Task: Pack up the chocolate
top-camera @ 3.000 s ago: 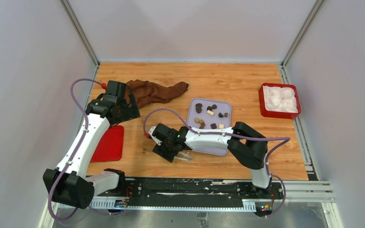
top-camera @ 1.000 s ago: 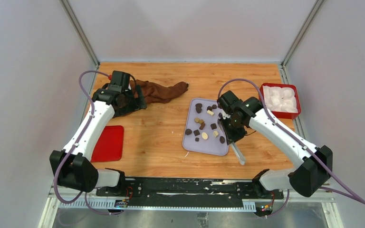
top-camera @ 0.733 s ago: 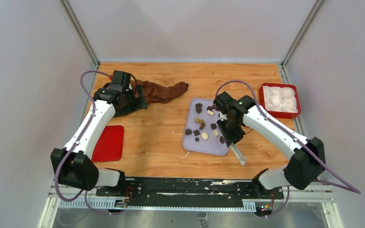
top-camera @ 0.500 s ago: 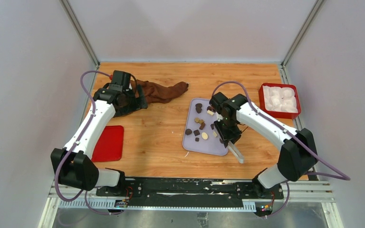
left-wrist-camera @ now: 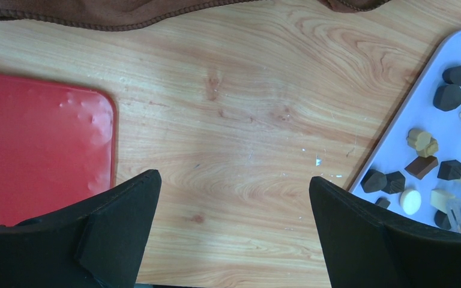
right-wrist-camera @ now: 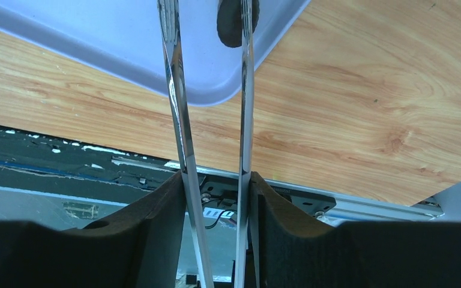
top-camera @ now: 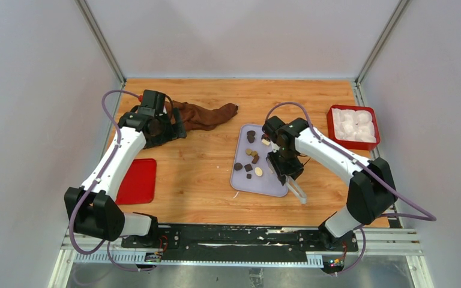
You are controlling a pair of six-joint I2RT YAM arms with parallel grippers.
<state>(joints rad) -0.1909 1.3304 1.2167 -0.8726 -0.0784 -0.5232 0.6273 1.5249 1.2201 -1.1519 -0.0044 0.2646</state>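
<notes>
Tweezers (right-wrist-camera: 244, 90) held over lavender tray (top-camera: 263, 183) of chocolate pieces (top-camera: 249, 157)

Flat red mat (top-camera: 138, 180) lies at the far left, close to the table's left edge. Behind it the left gripper (left-wrist-camera: 234, 180) hangs just beside a brown cloth (top-camera: 204, 115), its jaws spread wide with nothing between them. A broad stretch of bare wooden table (top-camera: 204, 174) separates the mat from the tray. The chocolate pieces, dark, tan and cream, are scattered mostly on the tray's left half and far end. The right gripper (top-camera: 285, 170) stands over the tray's right side, clamped on the metal tweezers. Their tines are apart, and one dark round piece (right-wrist-camera: 230, 24) sits between them against one tine, close to the tray's rounded near corner. Past that rim comes bare wood, then the black rail. Far right, well apart, a red bin (top-camera: 329, 127) of white pieces sits by the table's right edge.
</notes>
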